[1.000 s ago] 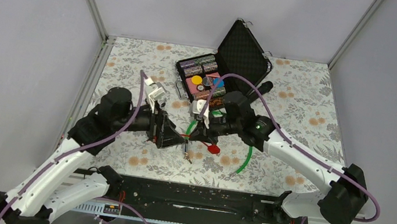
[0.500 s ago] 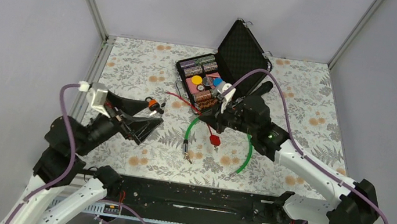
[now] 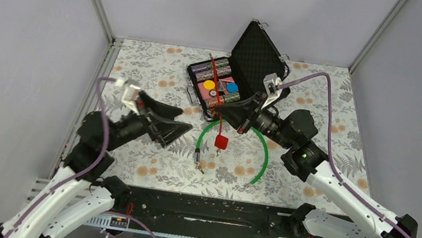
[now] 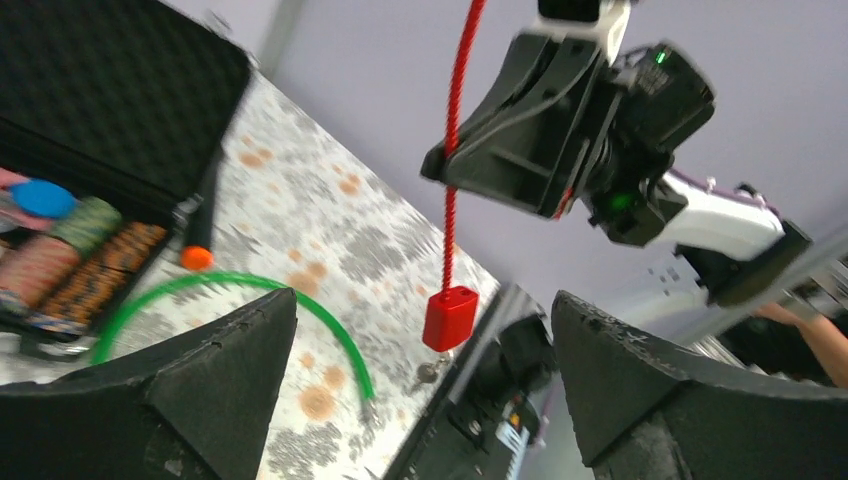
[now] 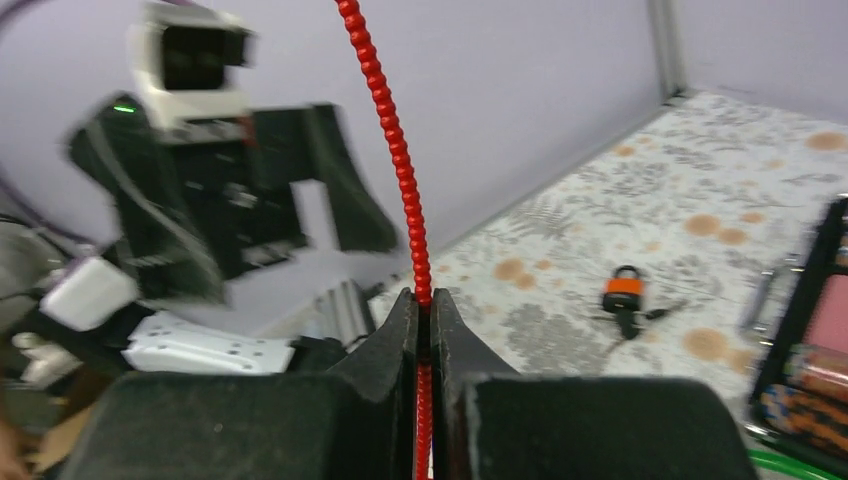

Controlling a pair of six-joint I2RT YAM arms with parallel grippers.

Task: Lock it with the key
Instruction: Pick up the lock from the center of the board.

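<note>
Surface: floral-print cloth covers the table, with plain grey walls on three sides.
Case: an open black case sits at the far middle, with poker chips packed in its tray.
Right gripper: your right gripper has its jaws pinched tight on the red ribbed cable, raised well above the cloth.
Red cable: in the top view it runs up over the case tray; below the grip it drops straight down.
Red lock: the red lock body hangs free at the cable's lower end. In the top view it lines up inside the arc of the green cable loop.
Key: the key shows as a small silvery piece dangling just beneath the red lock body. It is too blurred for you to tell whether it sits in the keyhole.
Left gripper: your left gripper is spread wide and holds nothing. It is left of the hanging lock, apart from it, with its fingers pointing toward it.
Orange padlock: your right wrist view shows a small orange padlock lying on the cloth, with dark keys beside it.
</note>
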